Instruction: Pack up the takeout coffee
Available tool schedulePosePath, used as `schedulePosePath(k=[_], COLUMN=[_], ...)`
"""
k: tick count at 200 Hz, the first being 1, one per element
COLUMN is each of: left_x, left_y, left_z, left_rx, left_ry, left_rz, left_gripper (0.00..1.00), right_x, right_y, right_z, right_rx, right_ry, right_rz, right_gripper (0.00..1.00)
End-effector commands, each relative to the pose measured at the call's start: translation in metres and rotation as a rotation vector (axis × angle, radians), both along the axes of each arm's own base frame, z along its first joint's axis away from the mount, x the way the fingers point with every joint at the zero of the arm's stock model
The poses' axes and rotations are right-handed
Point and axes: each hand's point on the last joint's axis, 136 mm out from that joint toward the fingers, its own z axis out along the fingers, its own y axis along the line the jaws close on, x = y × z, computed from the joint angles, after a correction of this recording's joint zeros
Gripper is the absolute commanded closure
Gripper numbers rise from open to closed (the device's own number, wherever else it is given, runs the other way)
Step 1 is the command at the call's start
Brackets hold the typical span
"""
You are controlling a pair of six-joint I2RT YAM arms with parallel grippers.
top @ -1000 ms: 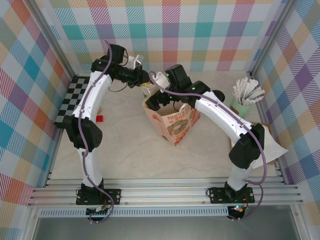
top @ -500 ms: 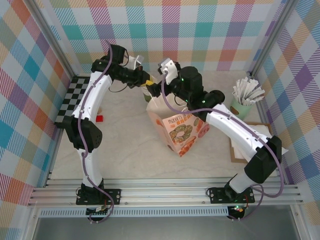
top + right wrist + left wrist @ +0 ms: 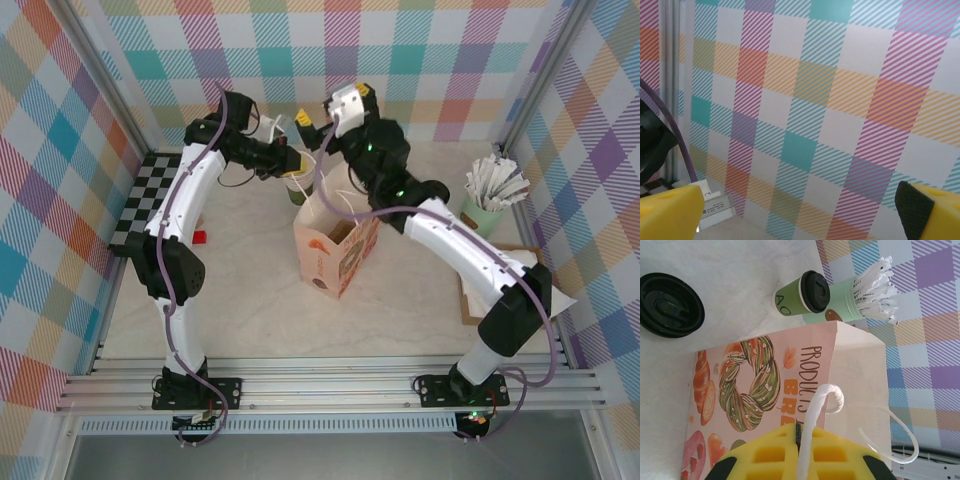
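In the top view the paper bag (image 3: 335, 250) stood upright near the middle of the table (image 3: 250, 300), its mouth facing up. The left gripper (image 3: 293, 160) hung at about 11 o'clock from the bag. In the left wrist view its yellow fingers (image 3: 765, 460) were pressed together on the bag's white handle (image 3: 816, 407), which ran up between them and looped over the bag's rim. A second handle loop (image 3: 900, 440) hung free at 4 o'clock in that view.

The takeout coffee (image 3: 801, 295) was outside the bag, on the table just past the bag's top edge, at 12 o'clock in the left wrist view. Its black lid (image 3: 815, 291) was seated on the dark-green cup. Right behind it stood the mint-green cup (image 3: 840, 302) of white sticks (image 3: 875, 290); whether the two touched could not be told. A stack of black lids (image 3: 670, 305) lay on the table at 10 o'clock in that view, well apart from the coffee.

The right gripper (image 3: 332, 104) was raised at 12 o'clock from the bag, close to the back wall. In the right wrist view its two yellow fingers (image 3: 670, 212) sat at the lower corners of the frame, spread wide with nothing between them, and the plaid wall (image 3: 815, 100) lay beyond. In the top view the mint-green cup sat at 2 o'clock from the bag.
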Motion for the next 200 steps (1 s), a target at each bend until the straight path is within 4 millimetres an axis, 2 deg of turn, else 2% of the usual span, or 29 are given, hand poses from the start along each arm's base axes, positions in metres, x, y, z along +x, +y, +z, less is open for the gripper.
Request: schedulePosePath(k=[1,11,26,34,48,69,98,114,128,152,166,175,200], left_x=[-0.009,-0.007,-0.003,-0.003,-0.004,-0.007,-0.012,-0.013,-0.011,-0.011,-0.012,-0.012,-0.010], left_y=[-0.002,-0.004,-0.006,-0.007,-0.009,-0.012,-0.017,-0.019,-0.022,-0.026,-0.029,-0.030,-0.028], left_z=[0.027,0.031,0.041,0.047,0.055,0.059,0.063,0.068,0.074,0.085,0.090,0.093,0.100], left_rx=[-0.012,-0.019,-0.036,-0.046,-0.064,-0.084,-0.123,-0.144,-0.162,-0.196,-0.215,-0.226,-0.211], left_ry=[-0.096,-0.119,-0.159,-0.175,-0.191,-0.189,-0.177,-0.186,-0.201,-0.223,-0.236,-0.245,-0.284], left_rz=[-0.048,-0.058,-0.063,-0.066,-0.073,-0.089,-0.126,-0.138,-0.146,-0.166,-0.182,-0.190,-0.180], left_gripper=[1.00,1.00,1.00,1.00,1.00,1.00,1.00,1.00,1.00,1.00,1.00,1.00,1.00], right_x=[-0.010,-0.032,-0.055,-0.063,-0.069,-0.058,-0.025,-0.021,-0.013,0.003,0.015,0.020,0.014], right_y=[-0.048,-0.056,-0.074,-0.080,-0.082,-0.074,-0.074,-0.062,-0.055,-0.042,-0.044,-0.048,-0.044], right_z=[-0.062,-0.096,-0.135,-0.150,-0.161,-0.167,-0.189,-0.199,-0.208,-0.198,-0.201,-0.207,-0.207], right_rx=[0.027,-0.049,-0.178,-0.227,-0.243,-0.227,-0.214,-0.219,-0.239,-0.204,-0.200,-0.218,-0.294], right_ry=[0.553,0.750,0.926,0.990,1.037,1.048,1.139,1.186,1.187,1.146,1.142,1.146,1.097], right_rz=[0.080,0.183,0.192,0.199,0.237,0.256,0.144,0.183,0.188,0.208,0.163,0.115,0.119], right_gripper=[0.00,0.00,0.00,0.00,0.02,0.03,0.11,0.16,0.17,0.19,0.30,0.44,0.71])
